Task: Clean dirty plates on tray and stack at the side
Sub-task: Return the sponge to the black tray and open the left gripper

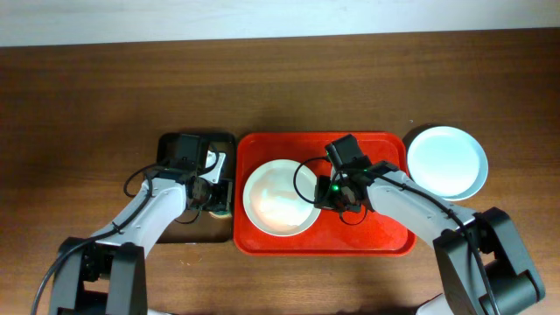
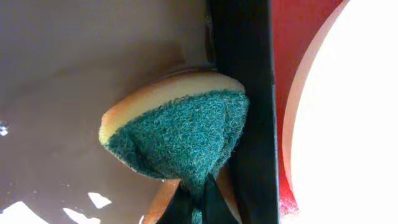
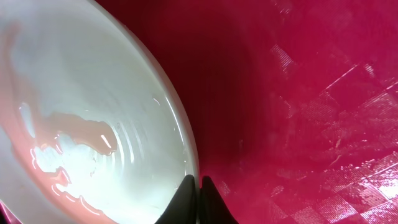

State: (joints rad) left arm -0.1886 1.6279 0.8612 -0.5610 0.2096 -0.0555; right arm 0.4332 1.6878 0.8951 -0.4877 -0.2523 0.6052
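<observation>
A pale whitish-mint plate (image 1: 278, 198) lies in the left half of the red tray (image 1: 385, 229). My right gripper (image 1: 325, 191) is shut on the plate's right rim; in the right wrist view the fingertips (image 3: 199, 182) pinch the rim of the plate (image 3: 93, 124), which has pinkish wet streaks inside. My left gripper (image 1: 219, 196) is shut on a yellow sponge with a green scouring face (image 2: 180, 130), held over the brown tray just left of the red tray. A pale blue plate (image 1: 446, 161) sits on the table right of the red tray; another may lie under it.
The black-rimmed brown tray (image 1: 188, 232) lies against the red tray's left side; its black rim (image 2: 242, 74) stands between the sponge and the red tray (image 2: 298, 37). Bare wooden table (image 1: 87, 105) surrounds the trays.
</observation>
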